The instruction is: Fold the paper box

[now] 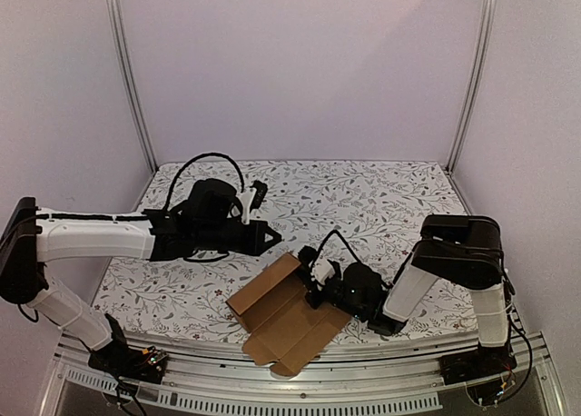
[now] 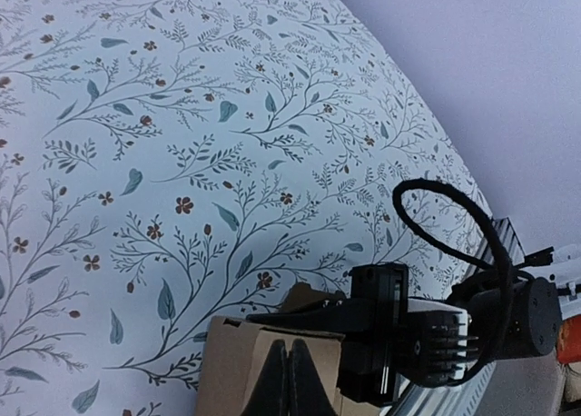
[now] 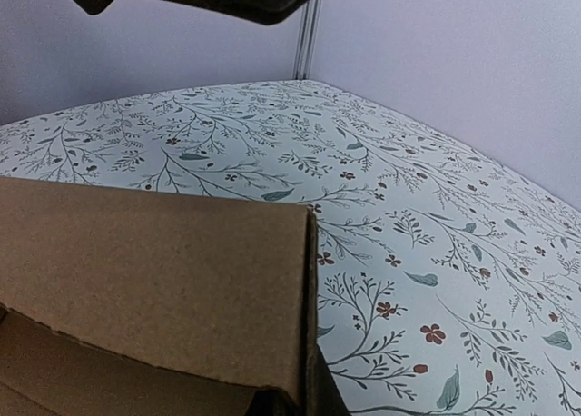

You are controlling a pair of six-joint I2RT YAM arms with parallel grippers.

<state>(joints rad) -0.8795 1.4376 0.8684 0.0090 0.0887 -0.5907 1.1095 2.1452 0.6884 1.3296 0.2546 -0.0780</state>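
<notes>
The paper box (image 1: 286,318) is a brown cardboard sheet, partly folded, lying near the table's front edge with one flap raised at its far side. My right gripper (image 1: 314,283) is shut on that raised flap; in the right wrist view the flap (image 3: 154,280) fills the left and my right gripper (image 3: 313,402) pinches its edge at the bottom. My left gripper (image 1: 275,237) is shut and holds nothing, hovering just beyond the box's far corner. In the left wrist view my left gripper (image 2: 290,375) shows its closed fingers over the cardboard (image 2: 227,371), with the right gripper body (image 2: 408,334) beside it.
A floral tablecloth (image 1: 363,198) covers the table. Metal frame posts (image 1: 127,71) (image 1: 477,71) stand at the back corners against pale walls. A slotted metal rail (image 1: 363,380) runs along the front edge by the arm bases.
</notes>
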